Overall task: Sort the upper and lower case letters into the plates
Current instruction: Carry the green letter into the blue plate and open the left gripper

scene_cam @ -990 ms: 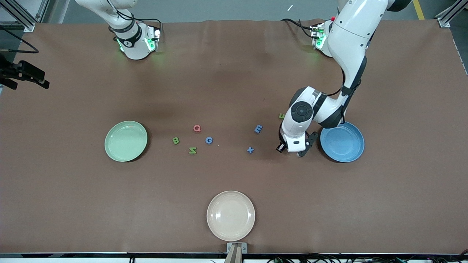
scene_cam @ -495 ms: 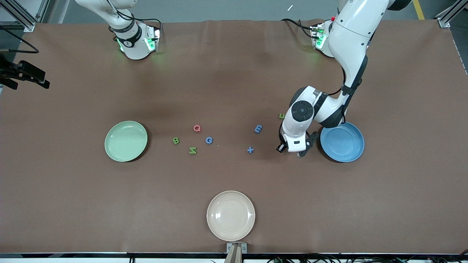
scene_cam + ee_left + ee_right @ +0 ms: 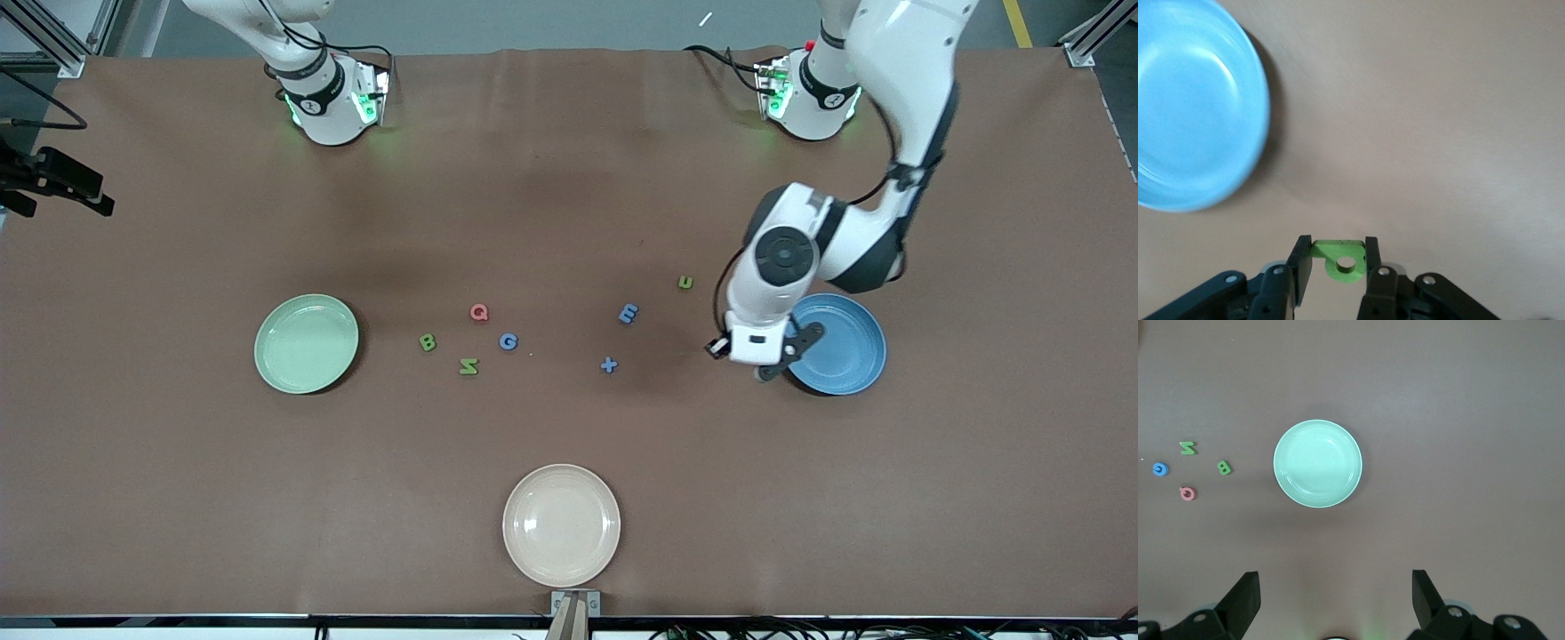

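Left tool [image 3: 1335, 263], fingers clamped on a small green letter [image 3: 1341, 259], hangs over the brown surface [image 3: 569, 222] at the rim of the blue plate [image 3: 845, 347], which holds nothing. The left arm bends down from its base. Right tool [image 3: 1331, 600], fingers spread wide, waits high up, off to one side of the empty light green plate [image 3: 307, 344]. Loose letters [image 3: 508, 341] lie between the two plates.

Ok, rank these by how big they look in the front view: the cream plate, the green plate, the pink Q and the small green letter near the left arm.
1. Cream plate, though it lies nearest the camera
2. Green plate
3. Pink Q
4. Small green letter
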